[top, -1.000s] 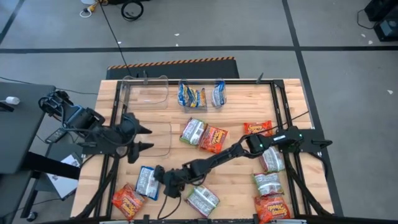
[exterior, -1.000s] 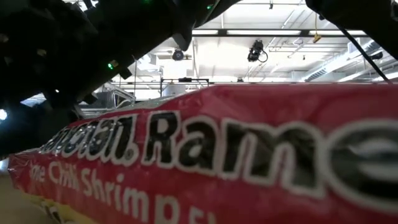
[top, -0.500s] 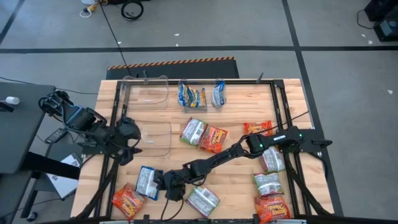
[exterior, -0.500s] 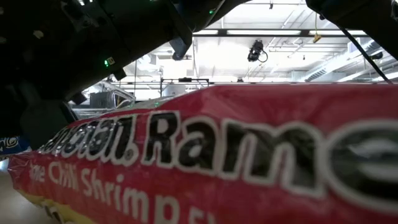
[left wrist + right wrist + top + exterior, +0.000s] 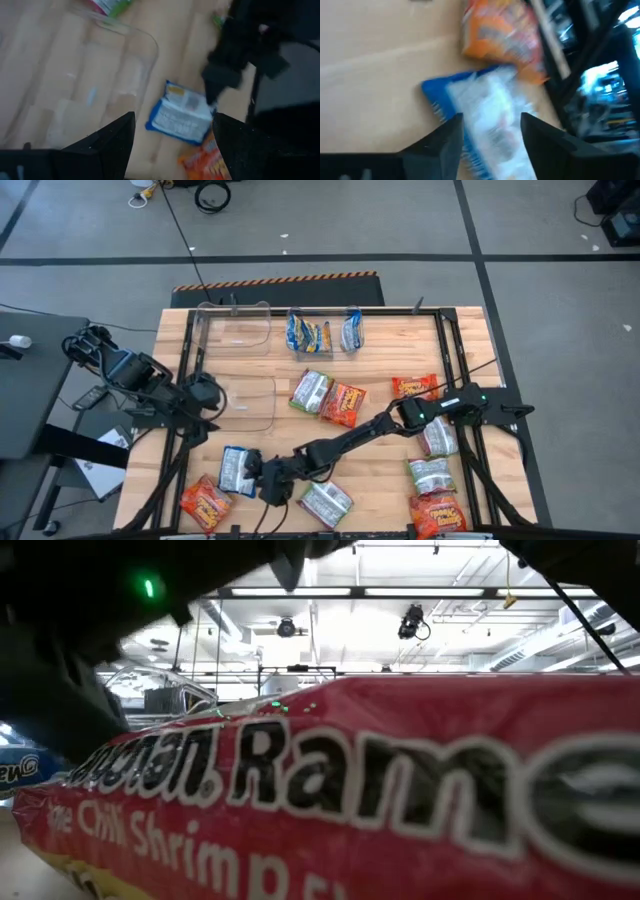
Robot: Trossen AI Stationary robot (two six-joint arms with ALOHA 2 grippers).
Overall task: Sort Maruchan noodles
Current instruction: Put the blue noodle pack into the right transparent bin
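Observation:
A blue-and-yellow noodle packet (image 5: pixel 237 470) lies flat near the table's near left corner, with an orange-red packet (image 5: pixel 205 502) beside it. My right gripper (image 5: pixel 264 480) reaches across the table to the blue packet's right end and is open. In the right wrist view its fingers stand on either side of that blue packet (image 5: pixel 487 112), with the gripper (image 5: pixel 492 125) low over it. My left gripper (image 5: pixel 208 396) is open and empty at the table's left, beside a clear bin (image 5: pixel 250 400). It looks down on the blue packet (image 5: pixel 181 114). My right gripper stands open over the blue packet's end (image 5: pixel 485 135), one finger on each side, coming from the table's right. I cannot tell whether the fingers touch it. The packet lies flat on the table.
Green and orange packets lie mid-table (image 5: pixel 328 396) and along the right side (image 5: pixel 432 475), and one green packet (image 5: pixel 325 502) lies at the near edge. One clear bin at the far edge holds blue packets (image 5: pixel 310 335). A red packet (image 5: pixel 350 790) fills the low view.
My left gripper has drawn back toward the table's left edge, away from the clear bin. My right gripper has barely moved over the blue packet, which has stayed in place.

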